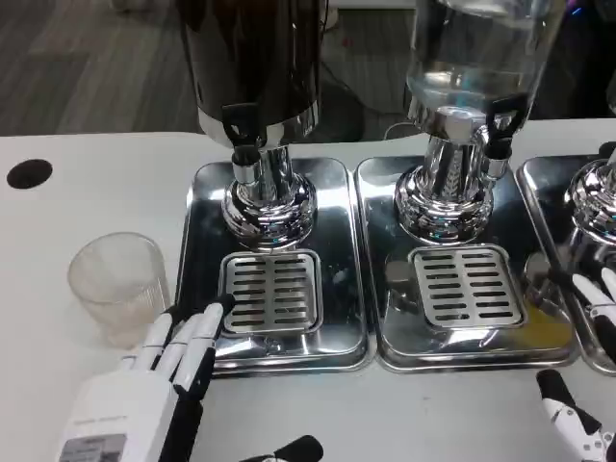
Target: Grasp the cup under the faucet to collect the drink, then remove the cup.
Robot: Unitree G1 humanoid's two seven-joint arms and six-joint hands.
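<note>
On the white counter (87, 144), left of the steel drip trays, a clear ribbed cup (117, 284) stands upright, not under either faucet. Just beside it, the left hand (159, 385) reaches forward with fingers extended and slightly apart, holding nothing, fingertips over the left tray (197, 250) edge. Near the right edge, the right hand (587, 366) shows fingers spread, empty.

No text can be read; the grey label on the back of the left hand (130, 409) is too blurred to make out
</note>
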